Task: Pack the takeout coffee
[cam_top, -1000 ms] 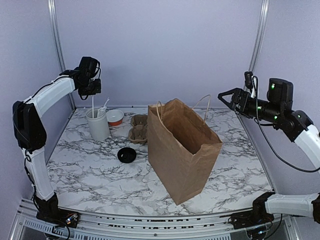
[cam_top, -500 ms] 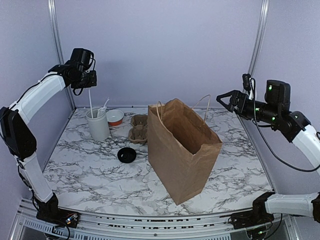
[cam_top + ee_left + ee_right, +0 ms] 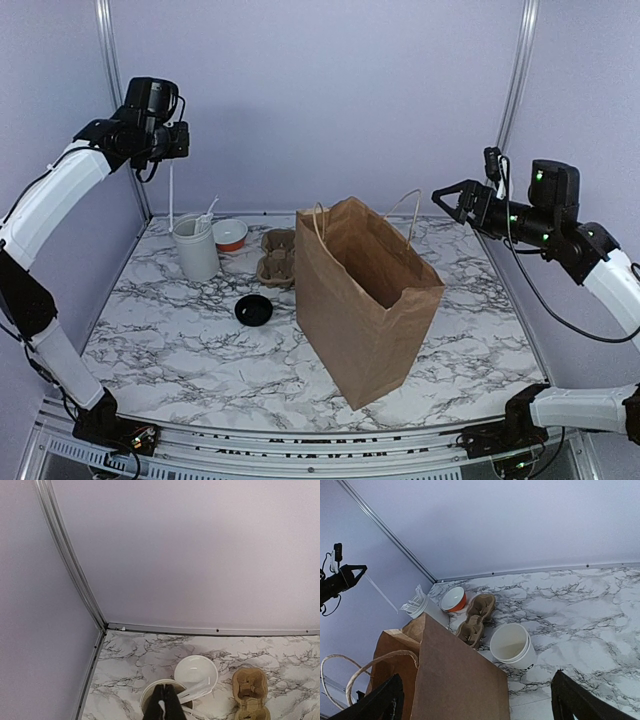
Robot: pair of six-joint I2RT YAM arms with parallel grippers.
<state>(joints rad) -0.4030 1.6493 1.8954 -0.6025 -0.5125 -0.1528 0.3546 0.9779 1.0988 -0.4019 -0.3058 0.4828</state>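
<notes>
The left gripper (image 3: 173, 152), high up by the back corner, is pressed together on a thin white stick (image 3: 170, 200) that hangs down toward a tall white cup (image 3: 196, 252) of plastic cutlery. Beside that cup sit an orange bowl (image 3: 231, 235), a cardboard cup carrier (image 3: 277, 258) and a loose black lid (image 3: 253, 310). The right gripper (image 3: 447, 198) hovers spread wide beyond the open brown paper bag (image 3: 365, 300) (an empty lidless cup (image 3: 512, 646) stands behind it). The takeout coffee's cup shows in the right wrist view.
</notes>
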